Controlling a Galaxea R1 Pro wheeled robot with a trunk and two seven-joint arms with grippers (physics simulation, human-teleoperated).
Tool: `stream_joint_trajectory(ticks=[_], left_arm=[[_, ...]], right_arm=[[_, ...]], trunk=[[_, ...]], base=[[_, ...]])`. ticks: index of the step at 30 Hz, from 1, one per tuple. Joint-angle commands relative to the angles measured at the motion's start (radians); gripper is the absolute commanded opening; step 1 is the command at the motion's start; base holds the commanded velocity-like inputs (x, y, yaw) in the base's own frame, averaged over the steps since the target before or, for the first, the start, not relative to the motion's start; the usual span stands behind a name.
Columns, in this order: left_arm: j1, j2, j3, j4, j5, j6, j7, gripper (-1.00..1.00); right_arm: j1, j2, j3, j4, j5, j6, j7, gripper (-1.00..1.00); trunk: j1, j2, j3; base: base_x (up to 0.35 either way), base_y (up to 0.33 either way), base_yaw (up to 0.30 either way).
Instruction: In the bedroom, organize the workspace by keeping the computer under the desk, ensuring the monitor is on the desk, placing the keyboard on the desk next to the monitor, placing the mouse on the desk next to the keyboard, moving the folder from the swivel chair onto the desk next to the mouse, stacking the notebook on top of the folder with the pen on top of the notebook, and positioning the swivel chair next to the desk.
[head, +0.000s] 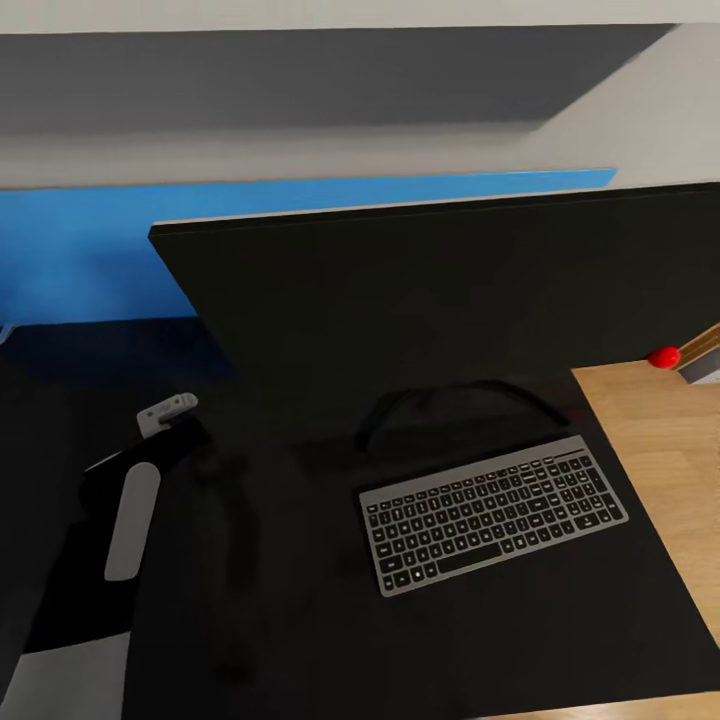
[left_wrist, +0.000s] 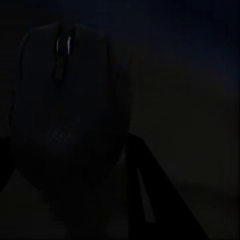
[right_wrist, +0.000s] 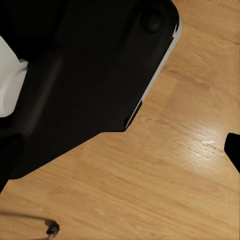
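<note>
Mouse (left_wrist: 70, 115): close under left claw; whether gripped, cannot tell. Keyboard (head: 492, 513): on desk (head: 250, 600), before monitor (head: 430, 300). Risk: black mouse on black top, easily set well apart from keyboard.

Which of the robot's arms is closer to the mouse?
The left. The mouse looms close before its wrist camera, above the desk. The right arm's camera looks down on wood floor.

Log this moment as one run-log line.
monitor: on desk | keyboard: before monitor | mouse: close under left hand, grip unclear | right hand: over wood floor | folder, notebook, pen: pending
</note>
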Motion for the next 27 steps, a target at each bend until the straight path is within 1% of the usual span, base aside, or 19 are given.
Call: stream_joint_trajectory(ticks=[1,3,4,8,24,27], left_arm=[[0.005,0.0,0.0,-0.001,0.01,0.003,0.007,-1.0],[0.021,-0.001,-0.001,-0.001,0.011,0.0,0.006,-1.0],[0.036,-0.007,-0.002,-0.001,0.012,-0.002,0.007,-1.0],[0.051,-0.019,0.005,-0.001,0.012,-0.004,0.006,-1.0],[0.07,-0.02,0.011,-0.001,0.011,-0.006,0.004,-1.0],[0.074,-0.02,0.007,-0.001,0.012,-0.024,0.0,-1.0]], right_arm=[[0.0,0.001,-0.005,-0.003,0.002,-0.004,0.009,1.0],[-0.001,0.001,-0.005,-0.004,0.003,-0.004,0.01,1.0],[0.0,0.0,-0.005,-0.004,0.004,-0.004,0.01,1.0],[-0.001,0.0,-0.005,-0.003,0.005,-0.004,0.009,1.0],[0.0,0.0,-0.005,0.0,0.007,-0.004,0.019,1.0],[0.0,-0.001,-0.005,0.0,0.009,-0.004,0.02,1.0]], trunk=[[0.0,-0.001,0.001],[0.0,-0.001,0.004],[0.0,-0.001,0.006],[0.0,-0.001,0.013],[0.0,-0.001,0.039],[0.0,-0.001,0.044]], base=[[0.0,0.0,-0.071],[0.0,0.0,-0.071],[0.0,0.0,-0.082],[0.0,0.0,-0.063],[-0.007,0.0,-0.008],[-0.096,0.0,0.0]])
